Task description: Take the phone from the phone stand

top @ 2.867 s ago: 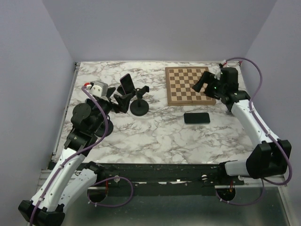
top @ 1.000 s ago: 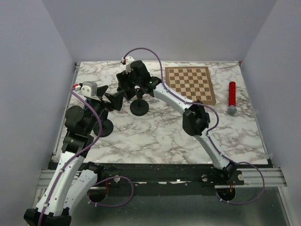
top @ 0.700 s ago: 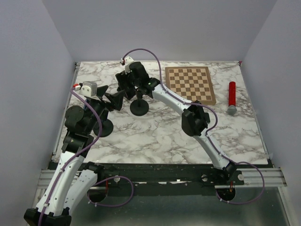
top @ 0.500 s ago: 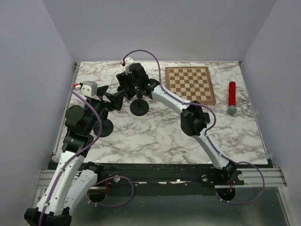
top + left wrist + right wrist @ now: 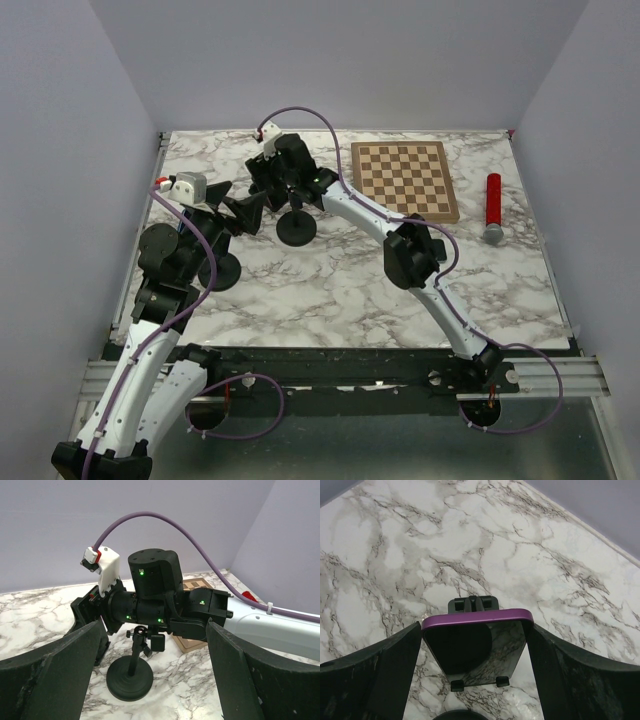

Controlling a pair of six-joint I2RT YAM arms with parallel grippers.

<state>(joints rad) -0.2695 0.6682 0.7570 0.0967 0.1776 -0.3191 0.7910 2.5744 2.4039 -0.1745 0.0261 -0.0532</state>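
The phone (image 5: 475, 645) has a purple edge and a dark screen. It leans in the cradle of the black phone stand (image 5: 297, 230), its lower edge on the cradle's two hooks. My right gripper (image 5: 475, 630) reaches across the table to the stand's head (image 5: 268, 185), and its fingers (image 5: 395, 665) are still open at the phone's two sides. My left gripper (image 5: 248, 212) is open and empty just left of the stand. In the left wrist view (image 5: 155, 630) its fingers frame the stand's post and round base (image 5: 130, 680). There the right wrist hides the phone.
A wooden chessboard (image 5: 404, 180) lies at the back right of the marble table (image 5: 330, 290). A red cylinder with a grey end (image 5: 492, 207) lies near the right edge. The right arm stretches diagonally across the table's middle.
The right arm, over the chessboard 2.9 s ago, now reaches to the stand. In the last second its wrist has only edged slightly. The left gripper has stayed beside the stand.
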